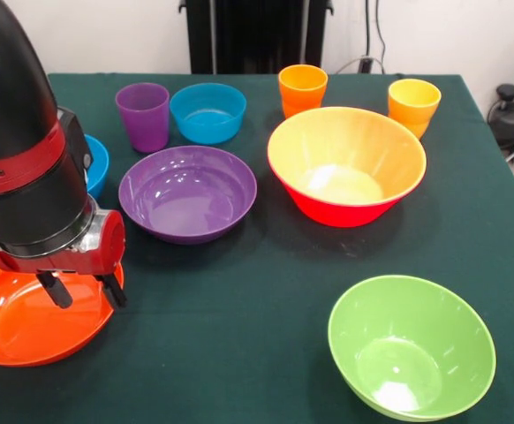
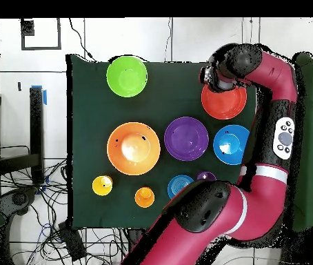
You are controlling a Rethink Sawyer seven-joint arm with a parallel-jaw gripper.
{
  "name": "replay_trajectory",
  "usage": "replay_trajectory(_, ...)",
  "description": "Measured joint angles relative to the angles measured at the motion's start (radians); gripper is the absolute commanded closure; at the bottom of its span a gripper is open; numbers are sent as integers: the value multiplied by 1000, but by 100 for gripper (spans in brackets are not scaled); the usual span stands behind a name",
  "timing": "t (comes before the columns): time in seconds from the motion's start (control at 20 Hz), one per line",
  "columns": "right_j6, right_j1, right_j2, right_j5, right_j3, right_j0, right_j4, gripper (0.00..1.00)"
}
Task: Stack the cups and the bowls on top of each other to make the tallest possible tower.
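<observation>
Front view first: the red and black arm comes down on the left with its gripper (image 1: 82,290) hanging over the shallow glossy red-orange plastic bowl (image 1: 27,329) at the near left corner of the dark green table (image 1: 239,327); the two black fingers (image 1: 57,290) stand a little apart with nothing between them, so it's open and empty; behind the arm a blue plastic bowl (image 1: 96,163) peeks out; the wide purple plastic bowl (image 1: 187,193) sits mid-table, with the purple tapered plastic cup (image 1: 143,117) and the small low blue bowl (image 1: 208,112) just behind it; the big orange bowl with a red outside (image 1: 346,164) is to the right, with the orange cup (image 1: 302,88) and yellow cup (image 1: 413,105) behind it; the green bowl (image 1: 411,345) sits alone at the near right; nothing is stacked, every piece stands on its own.

Overhead: the gripper (image 2: 212,74) is at the red-orange bowl's (image 2: 225,105) edge, can't make out the fingers from here; the green bowl (image 2: 126,76) is well apart from the rest; the purple bowl (image 2: 186,138) sits between the big orange bowl (image 2: 133,148) and the blue one (image 2: 231,143).
</observation>
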Motion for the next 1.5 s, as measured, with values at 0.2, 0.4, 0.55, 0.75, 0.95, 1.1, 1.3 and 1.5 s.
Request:
replay_trajectory(0.2,0,0,0,0,3,0,-2,0)
replay_trajectory(0.4,0,0,0,0,3,0,-5,0)
replay_trajectory(0.55,0,2,0,0,3,0,-7,0)
replay_trajectory(0.75,0,5,-1,0,3,0,-11,0)
replay_trajectory(0.95,0,12,-1,0,3,0,-12,0)
replay_trajectory(1.1,0,27,-1,0,3,0,-15,0)
replay_trajectory(1.3,0,57,0,0,3,0,-18,0)
replay_trajectory(1.5,0,82,0,0,3,0,-19,0)
